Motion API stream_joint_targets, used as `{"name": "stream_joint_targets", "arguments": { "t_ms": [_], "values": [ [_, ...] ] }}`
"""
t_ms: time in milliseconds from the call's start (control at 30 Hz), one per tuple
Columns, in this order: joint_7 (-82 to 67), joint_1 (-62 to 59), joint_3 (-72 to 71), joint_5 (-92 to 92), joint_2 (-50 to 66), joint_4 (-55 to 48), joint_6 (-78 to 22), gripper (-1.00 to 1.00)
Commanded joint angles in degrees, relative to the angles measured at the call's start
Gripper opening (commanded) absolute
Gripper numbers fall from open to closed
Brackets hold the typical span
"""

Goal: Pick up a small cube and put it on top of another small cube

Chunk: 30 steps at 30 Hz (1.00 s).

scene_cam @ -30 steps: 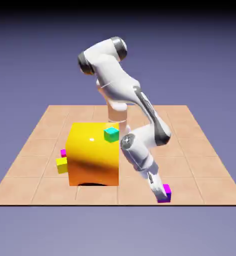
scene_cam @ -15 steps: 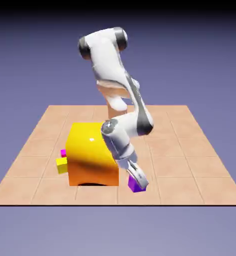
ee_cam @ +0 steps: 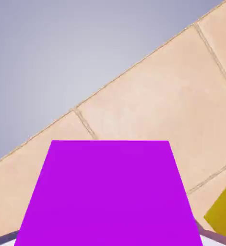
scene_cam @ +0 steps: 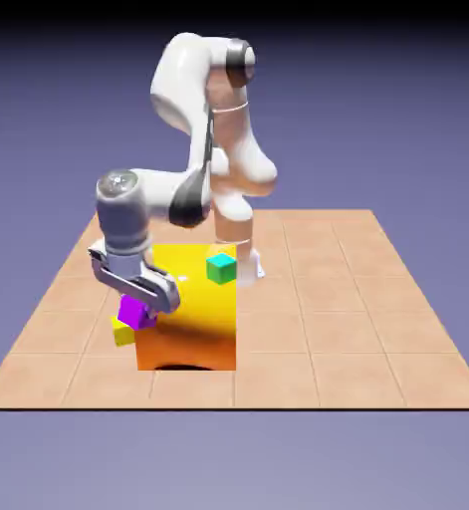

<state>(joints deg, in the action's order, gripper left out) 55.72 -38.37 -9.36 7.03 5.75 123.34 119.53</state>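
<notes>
At the near edge of the hand view, the small purple cube filled the lower half of my screen, clamped in the claw and hiding both finger tips. Past it the tiled bench ran diagonally across the picture, tilted by the roll of the hand, with the blue-violet backdrop beyond its edge. A corner of a small yellow cube showed at the lower right of that view, close beside the purple one, though I could not tell whether they touched.

From the exterior view, the nearest things on the bench were the big yellow-orange block and the yellow cube at the block's side toward the exterior view's left. I saw the purple cube held in the air just above the yellow cube, tilted rather than square to the bench, and overlapping the yellow cube's top in the picture; whether it rested on it I could not say. The claw came down onto the purple cube from above, at a slant, in front of the block's left upper edge.

Farther back, a teal cube sat on top of the big block near its far right corner. Behind the block the white arm rose from its base, bent over at the top and reached down toward the exterior view's left.
</notes>
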Motion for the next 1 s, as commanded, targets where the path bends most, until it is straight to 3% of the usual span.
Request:
{"name": "stream_joint_targets", "arguments": {
  "t_ms": [0, 633, 867, 900, 967],
  "values": [
    [1.0, -0.6, 1.0, -2.2, -0.9, 1.7, 0.4, -1.00],
    [26.3, -26.3, 12.1, -49.5, -12.0, 33.9, 13.0, -1.00],
    [18.2, -24.4, 7.2, -64.5, 0.0, 33.5, 22.7, -1.00],
    [18.2, -24.4, 7.2, -64.5, 0.0, 33.5, 22.7, 1.00],
    [19.9, -24.8, 8.0, -62.1, -2.0, 33.7, 21.1, 1.00]
  ]
}}
